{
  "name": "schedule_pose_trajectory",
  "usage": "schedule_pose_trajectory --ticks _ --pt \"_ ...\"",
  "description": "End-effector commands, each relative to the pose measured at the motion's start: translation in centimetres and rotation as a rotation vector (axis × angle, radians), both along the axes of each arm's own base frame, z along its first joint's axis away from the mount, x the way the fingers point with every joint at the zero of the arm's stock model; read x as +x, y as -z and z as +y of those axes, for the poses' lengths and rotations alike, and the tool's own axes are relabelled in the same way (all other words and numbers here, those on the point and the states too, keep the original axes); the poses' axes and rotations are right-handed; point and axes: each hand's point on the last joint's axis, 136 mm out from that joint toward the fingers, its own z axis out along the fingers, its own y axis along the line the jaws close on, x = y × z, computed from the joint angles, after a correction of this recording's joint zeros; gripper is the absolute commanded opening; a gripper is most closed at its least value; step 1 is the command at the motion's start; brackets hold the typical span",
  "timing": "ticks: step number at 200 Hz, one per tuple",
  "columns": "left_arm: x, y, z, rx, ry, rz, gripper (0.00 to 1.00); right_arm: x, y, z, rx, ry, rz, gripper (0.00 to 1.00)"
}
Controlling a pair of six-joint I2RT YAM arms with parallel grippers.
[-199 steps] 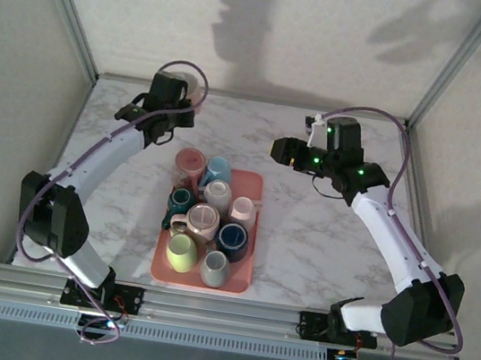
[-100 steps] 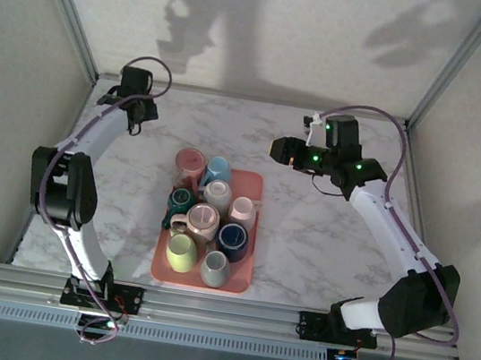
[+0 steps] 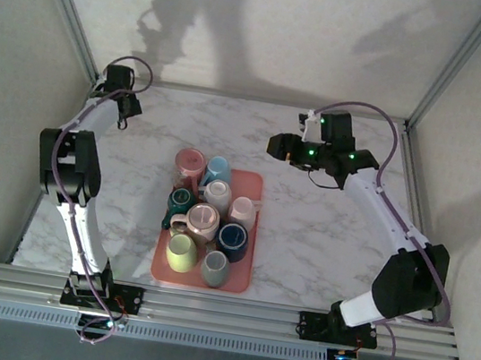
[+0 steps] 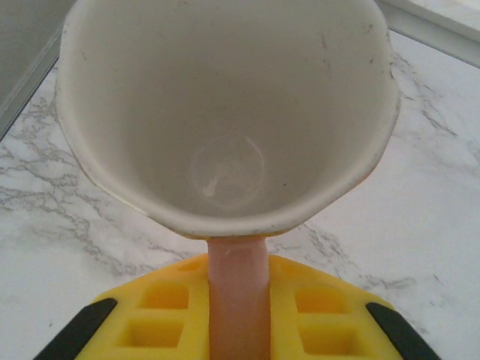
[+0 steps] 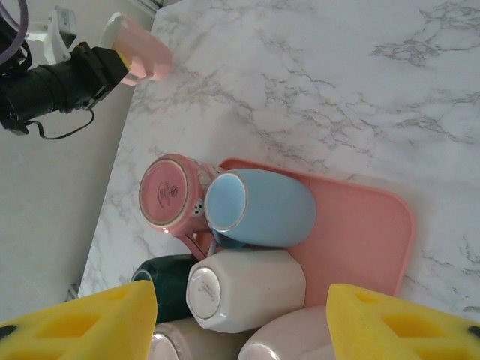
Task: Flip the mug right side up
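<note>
Left arm [image 3: 69, 163] has swung way out: the left gripper [image 3: 119, 94], pinching the pink mug [image 4: 225, 112] by its handle, was hovering just behind the tray's far-left corner and now sits over the table's far-left corner. Its elbow has folded up along the left edge. The right arm's elbow [image 3: 412, 276] has crept inward a bit. The shadows on the back wall [image 3: 202, 11] have slid left too.

Pink mug [image 4: 225, 112], white inside; grey-veined white marble table [image 4: 435, 187]; salmon-pink tray [image 5: 360, 225]; yellow right end effector pads [image 5: 82, 322]
</note>
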Motion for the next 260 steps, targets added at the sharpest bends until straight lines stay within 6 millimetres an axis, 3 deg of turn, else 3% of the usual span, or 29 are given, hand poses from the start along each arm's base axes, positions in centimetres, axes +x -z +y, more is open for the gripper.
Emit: schedule_pose_trajectory --ticks 1,68,85,114,166,199,260 --pt "2.7 -3.6 1.0 0.03 0.017 -0.122 0.0 0.6 -1.6 0.6 0.039 -0.028 -0.042 0.62" --pt "2.6 -1.7 1.1 0.019 0.021 -0.101 0.0 0.7 -1.9 0.8 0.059 -0.033 -0.042 0.62" --pt "2.4 -1.2 1.1 0.016 0.019 -0.093 0.06 0.6 -2.0 0.9 0.06 -0.035 -0.043 0.62" --pt "2.1 -1.1 0.9 0.007 0.026 -0.096 0.26 0.4 -2.0 0.8 0.061 -0.036 -0.041 0.62" --pt "1.4 -1.1 0.7 0.004 0.025 -0.094 0.41 0.1 -2.6 0.6 0.068 -0.033 -0.056 0.63" --pt "0.3 -1.8 0.4 0.0 0.025 -0.103 0.47 -0.3 -2.9 0.4 0.067 -0.027 -0.06 0.63" --pt "-1.6 -2.1 0.1 -0.008 0.025 -0.102 0.47 -1.5 -3.3 -0.3 0.064 -0.021 -0.071 0.64"
